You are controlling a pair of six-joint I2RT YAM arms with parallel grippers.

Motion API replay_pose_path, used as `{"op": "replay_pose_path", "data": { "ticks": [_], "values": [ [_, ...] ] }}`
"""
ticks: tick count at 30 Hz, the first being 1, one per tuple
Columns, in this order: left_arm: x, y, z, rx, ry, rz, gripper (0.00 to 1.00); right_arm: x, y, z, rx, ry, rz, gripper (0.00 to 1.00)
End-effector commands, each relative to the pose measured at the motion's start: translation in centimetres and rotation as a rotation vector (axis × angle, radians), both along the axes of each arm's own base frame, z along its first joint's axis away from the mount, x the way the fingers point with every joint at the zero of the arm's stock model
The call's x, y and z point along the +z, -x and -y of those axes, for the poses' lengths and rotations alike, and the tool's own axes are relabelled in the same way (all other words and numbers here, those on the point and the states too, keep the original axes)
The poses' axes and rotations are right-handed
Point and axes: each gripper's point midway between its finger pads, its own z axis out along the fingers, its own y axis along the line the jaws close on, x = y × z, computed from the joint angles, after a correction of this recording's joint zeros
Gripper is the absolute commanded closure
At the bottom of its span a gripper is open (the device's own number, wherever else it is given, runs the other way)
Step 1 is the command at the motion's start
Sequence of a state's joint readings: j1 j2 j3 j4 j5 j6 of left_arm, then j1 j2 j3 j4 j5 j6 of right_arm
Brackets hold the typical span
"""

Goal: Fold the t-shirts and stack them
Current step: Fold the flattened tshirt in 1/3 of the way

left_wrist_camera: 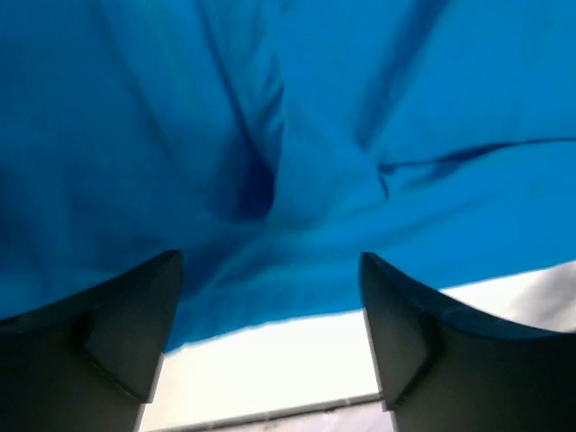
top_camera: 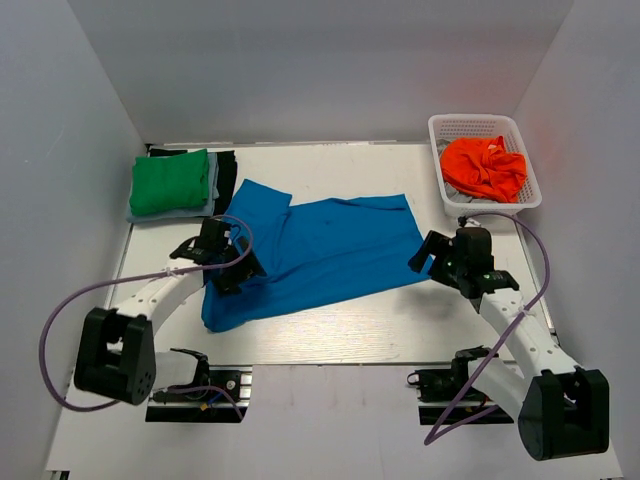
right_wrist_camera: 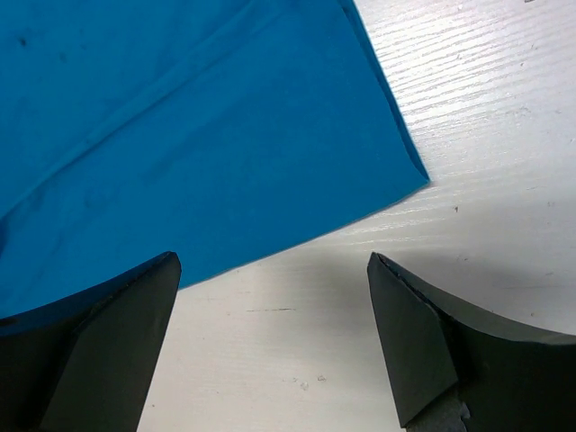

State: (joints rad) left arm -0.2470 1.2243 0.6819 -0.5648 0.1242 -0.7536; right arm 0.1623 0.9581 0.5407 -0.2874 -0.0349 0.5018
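Observation:
A bright blue t-shirt point(top_camera: 320, 255) lies spread and wrinkled across the middle of the table. My left gripper point(top_camera: 245, 262) hovers over its left part, open and empty; the left wrist view shows blue cloth point(left_wrist_camera: 297, 144) filling the frame and bare table between the fingers point(left_wrist_camera: 135, 324). My right gripper point(top_camera: 425, 255) is open and empty at the shirt's right edge; the right wrist view shows the shirt's corner point(right_wrist_camera: 396, 162) just ahead of the jaws. A folded green t-shirt point(top_camera: 170, 180) tops a stack at the back left. An orange t-shirt point(top_camera: 485, 167) lies in the basket.
A white mesh basket point(top_camera: 480, 127) stands at the back right. Darker and grey folded garments point(top_camera: 222, 180) lie under and beside the green shirt. White enclosure walls ring the table. Purple cables loop off both arms.

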Motion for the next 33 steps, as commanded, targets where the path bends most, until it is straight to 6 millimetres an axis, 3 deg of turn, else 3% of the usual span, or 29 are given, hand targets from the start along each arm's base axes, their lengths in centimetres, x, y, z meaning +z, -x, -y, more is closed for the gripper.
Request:
{"op": "replay_pose_path", "data": {
  "ticks": [1,2,3,6,8,11,12,13,22,25,28,31,33],
  "values": [
    [1.2,-3.1,0.9,-0.039,0.0,0.09,0.14,1.7,-1.4,-0.5,0.02,-0.013,0.054,0.1],
    [1.4,-3.8,1.1,-0.038,0.004,0.107,0.16,1.5,-1.4,-0.5,0.017,-0.013,0.049,0.1],
    [1.0,-3.6,1.3,-0.048,0.001,0.093,0.31,1.4,-1.5,-0.4,0.011,-0.011,0.051,0.1],
    [0.2,-4.7,1.1,-0.034,-0.026,0.08,0.5,1.1,-1.7,-0.4,0.007,-0.008,0.037,0.1],
    [-0.5,-5.5,1.0,-0.031,-0.054,0.065,0.57,0.9,-1.9,-0.1,-0.006,0.006,0.024,0.1],
    [-0.6,-6.2,1.1,-0.032,-0.061,0.038,0.78,1.0,-2.1,0.1,-0.011,0.02,0.017,0.1],
    [-0.6,-6.2,1.2,-0.033,-0.063,0.029,0.86,0.9,-2.2,0.1,-0.01,0.019,0.013,0.1],
    [-0.6,-6.3,1.5,-0.042,-0.064,0.028,1.0,1.1,-2.4,-0.1,-0.005,0.012,0.021,0.1],
    [1.0,-8.7,3.3,-0.167,-0.075,0.131,1.0,0.6,-2.4,-0.3,0.003,0.005,0.012,0.1],
    [0.8,-9.4,4.5,-0.232,-0.076,0.133,1.0,0.5,-2.3,-0.1,-0.002,0.011,0.008,0.1],
    [-0.6,-9.8,4.5,-0.261,-0.129,0.083,1.0,0.6,-2.4,0.0,-0.003,0.015,0.01,0.1],
    [-1.8,-9.9,5.9,-0.342,-0.166,0.057,1.0,0.5,-2.4,0.1,-0.01,0.021,0.008,0.1],
    [-1.5,-10.8,6.6,-0.358,-0.18,0.071,1.0,0.5,-2.5,0.0,-0.005,0.019,0.006,0.1]
  ]
}}
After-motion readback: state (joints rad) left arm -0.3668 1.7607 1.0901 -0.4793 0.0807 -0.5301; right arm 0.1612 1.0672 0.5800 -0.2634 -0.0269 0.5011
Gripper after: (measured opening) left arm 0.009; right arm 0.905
